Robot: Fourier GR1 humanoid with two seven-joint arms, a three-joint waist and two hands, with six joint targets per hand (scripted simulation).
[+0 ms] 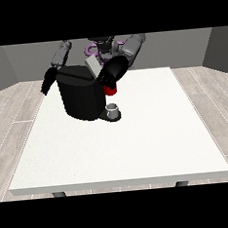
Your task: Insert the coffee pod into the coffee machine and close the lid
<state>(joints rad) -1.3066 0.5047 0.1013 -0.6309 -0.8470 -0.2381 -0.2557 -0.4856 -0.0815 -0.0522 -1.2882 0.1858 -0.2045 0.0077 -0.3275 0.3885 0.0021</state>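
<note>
With the hand at the view's right (113, 71) at the coffee machine (81, 95) top, finger state indeterminate, judge for yourself: pod visible, lid closure remains unconfirmed.

Coffee machine (80, 97) on table (138, 148), left of centre, towards the robot.

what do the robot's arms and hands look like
Both arms are grey with rounded, segmented shells, one at the view's left and a bulkier-looking one at the view's right. Each ends in a glossy black robot hand: left side, right side. No cables or markings show on the arms.
</note>
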